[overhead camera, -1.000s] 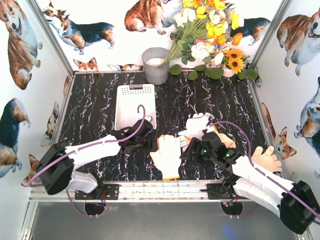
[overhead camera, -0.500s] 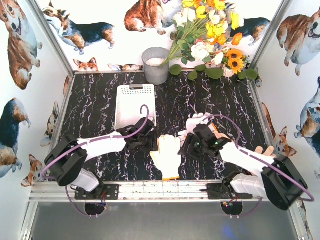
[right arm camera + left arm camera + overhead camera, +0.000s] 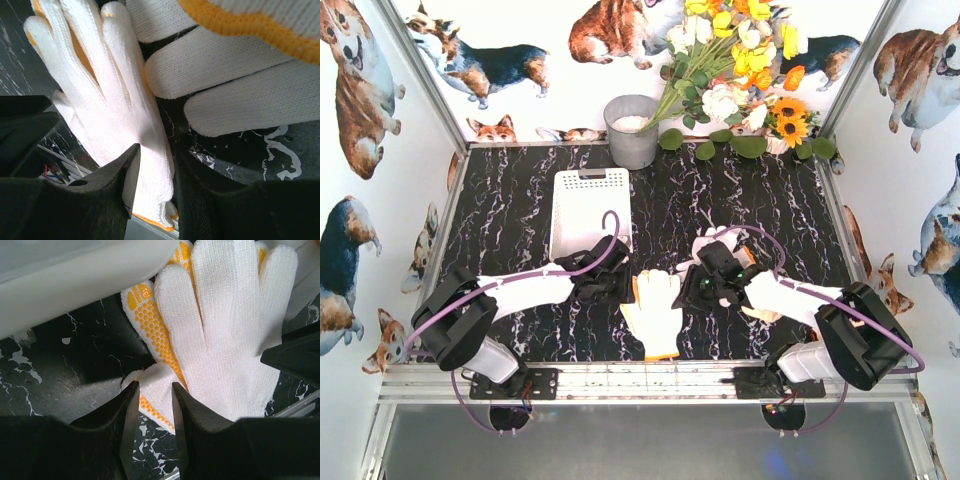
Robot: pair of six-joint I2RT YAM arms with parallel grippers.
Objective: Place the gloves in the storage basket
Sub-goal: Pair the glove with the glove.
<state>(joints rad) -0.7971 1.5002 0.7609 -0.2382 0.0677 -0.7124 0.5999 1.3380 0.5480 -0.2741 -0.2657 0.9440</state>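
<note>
A pair of white knit gloves (image 3: 655, 310) lies stacked at the table's front middle, the lower one showing orange dots (image 3: 150, 325). My left gripper (image 3: 625, 290) (image 3: 154, 390) straddles the thumb on the pair's left side, jaws narrow but still apart. My right gripper (image 3: 692, 290) (image 3: 157, 160) straddles the pair's right edge (image 3: 150, 150) near the orange cuff, jaws also narrow with fabric between them. Another white glove with a yellow cuff (image 3: 715, 243) (image 3: 235, 65) lies just beyond the right gripper. The white storage basket (image 3: 590, 176) stands behind the left gripper, its wall (image 3: 75, 280) close.
A grey metal bucket (image 3: 632, 130) and a bunch of flowers (image 3: 740, 70) stand at the back edge. A beige glove (image 3: 758, 313) peeks out under the right arm. Corgi-printed walls close in both sides. The metal front rail (image 3: 650, 375) runs just below the gloves.
Both grippers have moved in against the middle gloves from either side and their jaws have narrowed around the fabric. The right arm swung left and forward. The gloves lie where they were.
</note>
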